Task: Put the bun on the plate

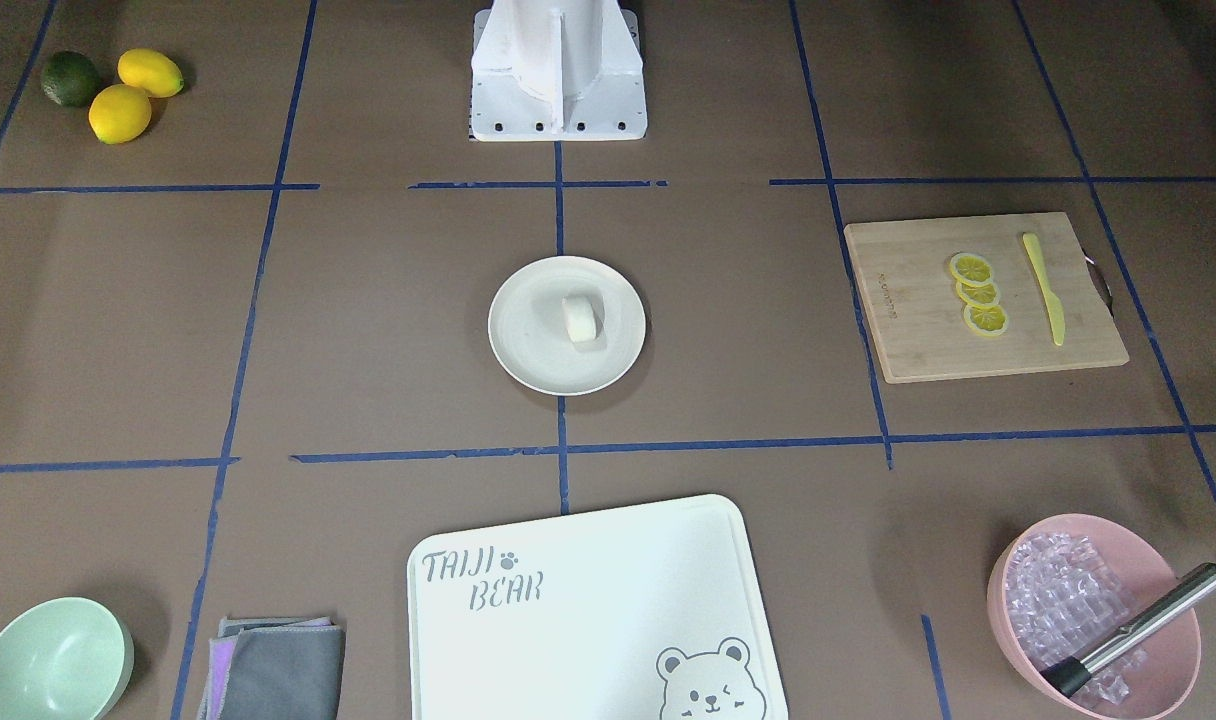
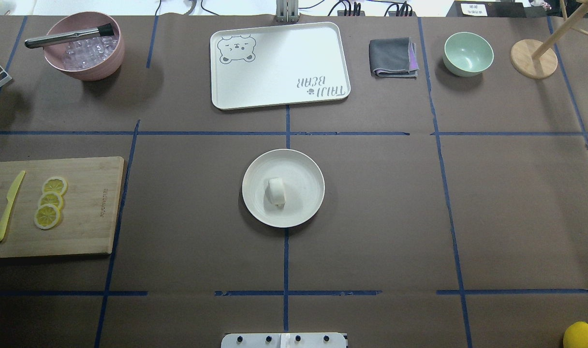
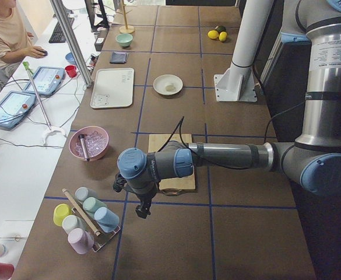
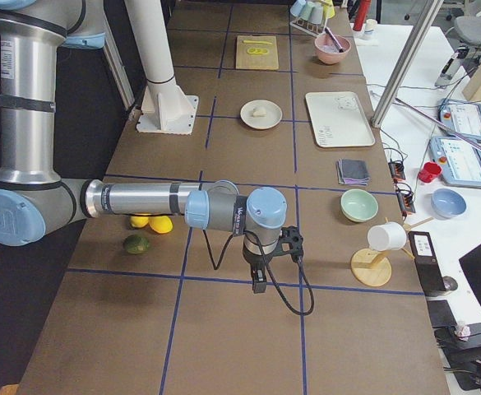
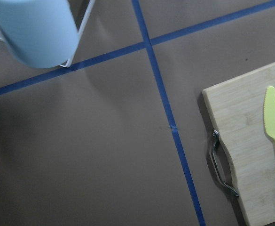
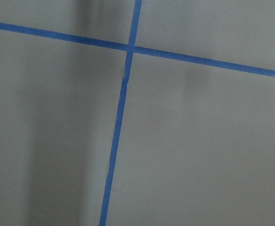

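The bun (image 1: 581,318) rests on the plate (image 1: 528,350), a little off its middle and well apart from both claws. The left claw (image 3: 141,209) hangs over the table and points down. The cups (image 3: 105,218) are just beside it and the cutting board (image 3: 157,141) is near. It is released. The right claw (image 4: 259,284) hangs over the table, far from the plate, with the lemons (image 4: 159,224) near its arm. It is released too.

open table (image 2: 178,203) around plate (image 2: 304,170), bear board (image 2: 279,63) near
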